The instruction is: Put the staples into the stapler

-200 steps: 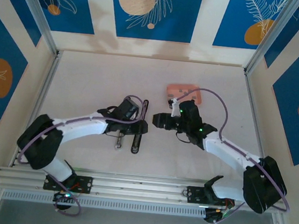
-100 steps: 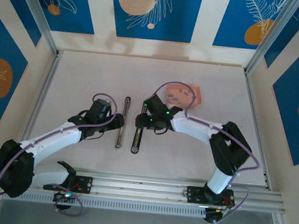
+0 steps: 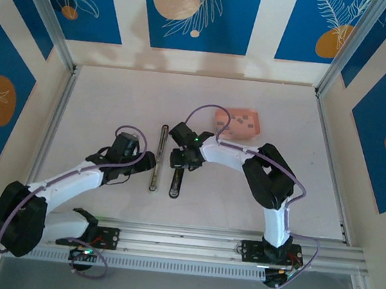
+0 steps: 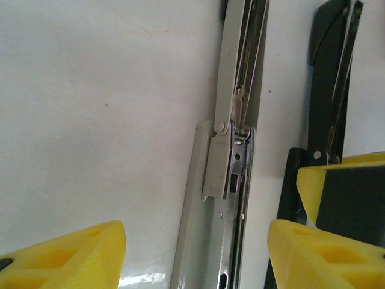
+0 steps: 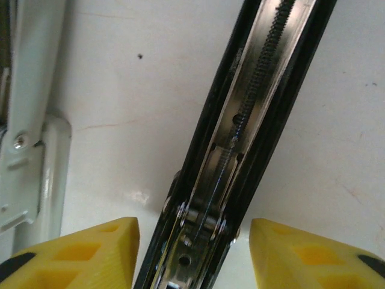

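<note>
From the top view, the small dull-grey staples (image 3: 240, 121) lie in the salmon-pink rectangular tray (image 3: 254, 132) at the far right part of the white table (image 3: 114, 101), well apart from both grippers. Nearer the middle, a pale grey metal stapler (image 3: 158, 156) and a long black stapler (image 3: 176, 179) lie side by side, almost parallel. The left gripper (image 3: 142, 160) stands just beside the grey one, and the right gripper (image 3: 181, 158) is above the black one.

In the left wrist view, the left gripper (image 4: 195, 247) is spread wide and holds nothing. The grey stapler (image 4: 231, 150) runs up between its yellow fingers (image 4: 66, 253), and the black stapler (image 4: 331, 84) is just to the right.

In the right wrist view, the right gripper (image 5: 192, 241) is also wide apart and empty. Its yellow fingers (image 5: 78, 253) stand on either side of the black stapler (image 5: 240, 138) without touching it. The steel channel is open, with a thin spring inside (I see no staples in it).

My judgement: the loading is not yet begun, because no strip is picked up. The risks are these. The two grippers work very near each other, so a small sideways move can make them collide. A finger closing here can push one stapler against the other and turn it. A fingertip can also catch the bare spring.
</note>
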